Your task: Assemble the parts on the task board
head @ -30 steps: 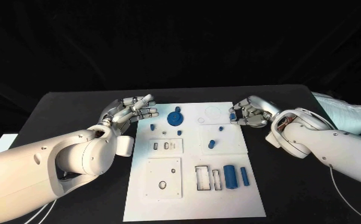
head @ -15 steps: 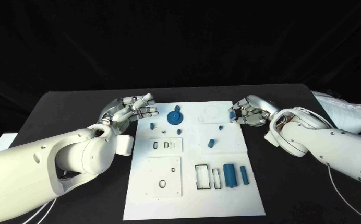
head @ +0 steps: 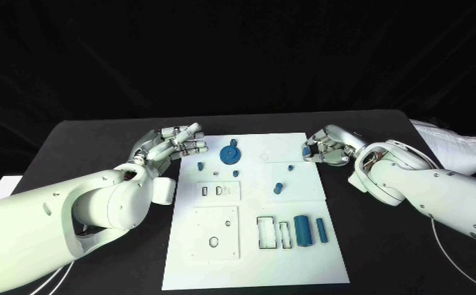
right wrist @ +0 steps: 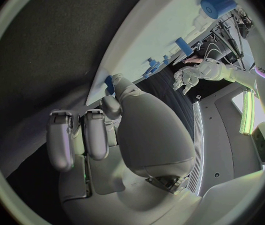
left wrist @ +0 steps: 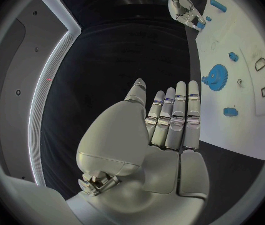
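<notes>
White task board (head: pixel 253 240) sits mid black table (head: pixel 89 144), small blue parts on it: gear (head: pixel 230 153), cylinder (head: pixel 303 229).
Left hand (head: pixel 170 144) at board's left edge, fingers apart, holding nothing. Right hand (head: pixel 328 146) at right edge, fingers curled in; a small blue piece (right wrist: pixel 110 83) shows at its fingertips, grip unclear.

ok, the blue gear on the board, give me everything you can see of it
The blue gear is a small toothed disc, plastic by its look, with a raised hub at its middle; the left wrist view shows the teeth plainly. It lies flat on the far-left part of the white task board. A small blue part touches its far edge. The left hand hovers beside it, off the board's edge.
</notes>
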### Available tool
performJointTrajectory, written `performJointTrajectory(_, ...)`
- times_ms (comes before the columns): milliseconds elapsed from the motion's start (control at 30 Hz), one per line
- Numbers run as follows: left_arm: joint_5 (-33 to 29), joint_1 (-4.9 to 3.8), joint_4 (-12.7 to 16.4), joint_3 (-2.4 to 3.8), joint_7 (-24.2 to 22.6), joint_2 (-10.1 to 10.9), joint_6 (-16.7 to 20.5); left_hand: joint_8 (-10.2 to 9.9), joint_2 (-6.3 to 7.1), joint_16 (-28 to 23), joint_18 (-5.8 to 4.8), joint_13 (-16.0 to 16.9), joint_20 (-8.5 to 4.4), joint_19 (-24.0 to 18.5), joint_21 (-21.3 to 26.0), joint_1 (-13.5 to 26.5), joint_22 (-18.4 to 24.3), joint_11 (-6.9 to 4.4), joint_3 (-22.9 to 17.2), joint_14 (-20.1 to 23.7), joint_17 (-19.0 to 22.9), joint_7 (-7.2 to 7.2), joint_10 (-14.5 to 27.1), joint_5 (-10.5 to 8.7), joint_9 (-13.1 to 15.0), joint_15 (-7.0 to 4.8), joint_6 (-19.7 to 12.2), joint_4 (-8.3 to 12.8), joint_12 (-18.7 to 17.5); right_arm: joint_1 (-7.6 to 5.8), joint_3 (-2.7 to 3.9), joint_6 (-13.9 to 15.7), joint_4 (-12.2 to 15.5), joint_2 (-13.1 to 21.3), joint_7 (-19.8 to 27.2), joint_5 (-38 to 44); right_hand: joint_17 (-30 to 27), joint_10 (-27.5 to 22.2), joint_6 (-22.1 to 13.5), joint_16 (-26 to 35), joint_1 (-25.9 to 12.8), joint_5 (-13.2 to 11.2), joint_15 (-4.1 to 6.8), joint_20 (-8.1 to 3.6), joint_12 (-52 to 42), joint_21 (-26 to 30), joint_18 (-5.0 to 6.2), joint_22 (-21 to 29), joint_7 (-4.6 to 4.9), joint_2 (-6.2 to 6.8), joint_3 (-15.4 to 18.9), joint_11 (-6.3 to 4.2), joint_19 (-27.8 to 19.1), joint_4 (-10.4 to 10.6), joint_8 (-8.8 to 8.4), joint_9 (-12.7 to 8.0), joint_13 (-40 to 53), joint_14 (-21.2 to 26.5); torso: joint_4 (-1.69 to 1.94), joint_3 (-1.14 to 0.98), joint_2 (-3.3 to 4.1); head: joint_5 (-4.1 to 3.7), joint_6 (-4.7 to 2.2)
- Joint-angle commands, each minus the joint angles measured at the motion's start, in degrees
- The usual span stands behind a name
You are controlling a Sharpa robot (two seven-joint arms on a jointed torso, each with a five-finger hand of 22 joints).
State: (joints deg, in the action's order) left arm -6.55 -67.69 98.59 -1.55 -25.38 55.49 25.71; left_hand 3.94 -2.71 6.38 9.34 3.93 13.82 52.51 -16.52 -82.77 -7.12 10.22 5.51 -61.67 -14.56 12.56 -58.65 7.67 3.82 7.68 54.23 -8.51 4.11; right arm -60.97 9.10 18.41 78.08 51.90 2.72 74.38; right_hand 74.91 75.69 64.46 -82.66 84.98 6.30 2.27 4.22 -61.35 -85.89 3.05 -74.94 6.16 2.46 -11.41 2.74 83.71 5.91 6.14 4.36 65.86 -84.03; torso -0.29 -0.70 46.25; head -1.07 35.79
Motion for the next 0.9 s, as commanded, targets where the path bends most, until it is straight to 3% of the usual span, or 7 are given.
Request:
performJointTrajectory(33, 0.3, -0.03, 0.0, 0.04, -0.3, 0.0, -0.8, 0.0, -0.1, -0.3, 1.08, 0.0, 0.05, -0.3, -0.1, -0.2, 0.1, -0.27, -0.1, 0.5, 0.0, -0.07, 0.1, -0.17, 0.0, -0.05, 0.0, 0.3, -0.1, 0.15, -0.07, 0.7, 0.0, -0.1, -1.4, 2.3, 4.1, 1.7, 0.8, -0.2, 0.3, -0.3, 0.39, -0.28, -0.2, -0.3, -0.94, -6.2, -0.24, -1.33, -0.6, -1.62, 0.2, 0.0, 0.53, 0.5, 0.1, -3.8, -0.05, -0.03, 0.01, -0.05, -0.04)
performJointTrajectory(300, 0.3, -0.03, -0.2, 0.04, -0.3, 0.0, -0.7, -0.1, -0.2, -0.3, 1.08, 0.0, 0.04, -0.3, -0.1, -0.2, 0.1, -0.25, -0.2, 0.6, 0.0, -0.01, 0.1, -0.17, 0.0, -0.04, 0.0, 0.4, -0.1, 0.15, 0.11, 2.6, 1.8, -0.4, -1.8, 3.3, 4.1, 1.9, 1.2, -0.2, -0.1, -0.4, 0.56, -0.44, -0.2, -0.3, -0.96, -6.3, -0.48, -1.46, -1.0, -1.81, 0.2, -0.2, 0.77, 0.6, 0.3, -3.8, 0.01, -0.03, 0.02, -0.2, -0.06)
performJointTrajectory(433, 0.3, -0.03, -0.2, 0.04, -0.3, 0.0, -0.7, -0.1, -0.2, -0.3, 1.08, 0.0, 0.04, -0.3, -0.1, -0.2, 0.1, -0.25, -0.2, 0.6, 0.0, -0.01, 0.1, -0.17, 0.0, -0.04, 0.0, 0.4, -0.1, 0.13, 0.68, 4.1, 3.7, -0.3, -3.1, 2.8, 4.0, 1.9, 1.2, -0.2, -0.8, -0.6, 0.63, -0.53, 0.0, -0.3, -0.95, -6.3, -0.51, -1.4, -1.0, -1.84, 0.2, -0.1, 0.73, 0.6, 0.1, -3.8, -0.01, 0.04, -0.1, -0.24, -0.16)
performJointTrajectory(667, 0.2, -0.04, -0.4, 0.04, -0.3, 0.1, -1.0, -0.1, -0.2, -0.3, 1.08, 0.0, 0.04, -0.3, -0.1, -0.2, 0.1, -0.25, -0.2, 0.6, 0.0, -0.01, 0.1, -0.17, 0.0, -0.04, 0.0, 0.4, -0.1, -0.3, 1.39, 5.6, 9.8, -0.5, -10.1, 2.6, 3.2, 1.2, 0.8, 0.5, -1.9, -1.0, 0.64, -0.62, 1.6, 0.0, -0.82, -5.7, -0.47, -1.53, -1.4, -1.84, -0.2, 0.0, 0.44, 0.6, -1.0, -3.6, -0.28, 0.34, -0.44, 0.02, -0.28)
performJointTrajectory(900, -0.1, -0.04, -1.2, 0.04, -0.3, -0.1, -1.1, -0.1, -0.21, -0.3, 1.08, 0.0, 0.05, -0.3, -0.1, -0.2, 0.1, -0.24, -0.2, 0.6, 0.0, -0.02, 0.1, -0.18, 0.0, -0.04, 0.0, 0.4, -0.1, -0.38, 1.32, 5.7, 15.5, -3.8, -18.8, 8.0, 2.9, 0.9, 0.9, 0.7, -1.7, -0.8, 0.71, -0.67, 2.3, 0.2, -0.76, -5.4, -0.55, -1.61, -2.1, -1.92, -0.4, -0.6, 0.47, 0.6, -1.4, -3.5, -0.06, 0.65, -0.83, 0.53, 0.35)
